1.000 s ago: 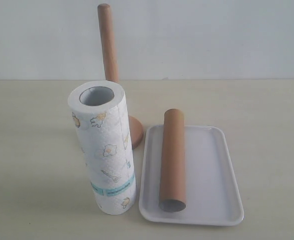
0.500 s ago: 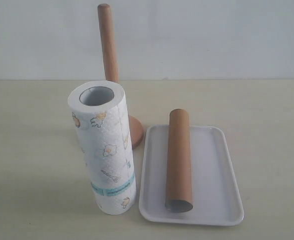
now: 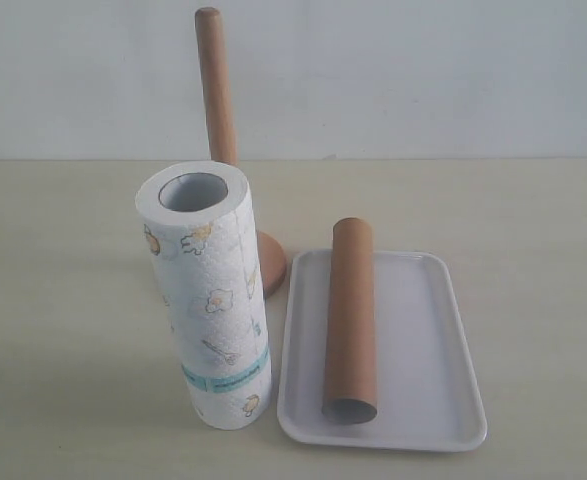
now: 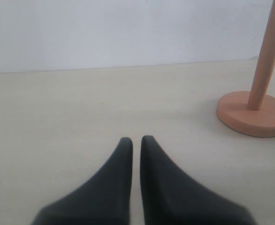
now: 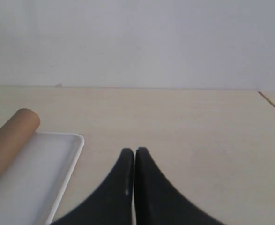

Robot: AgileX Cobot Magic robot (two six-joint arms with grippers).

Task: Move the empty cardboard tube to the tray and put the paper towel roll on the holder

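Here, outside: empty cardboard tube [image 3: 351,320] lying in the tray [image 3: 433,340], paper towel roll [image 3: 213,300] upright by the bare holder [image 3: 215,90]. Left wrist: left claw [image 4: 136,140] pressed together, empty; right wrist: right claw [image 5: 134,152] likewise. Roll probably needs lifting over the holder, core centred.

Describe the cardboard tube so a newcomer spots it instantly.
Find the white tray, right in the exterior view. The cardboard tube lies lengthwise in it. Unlike the upright wooden holder and printed paper towel roll, it is brown, hollow and lying down.
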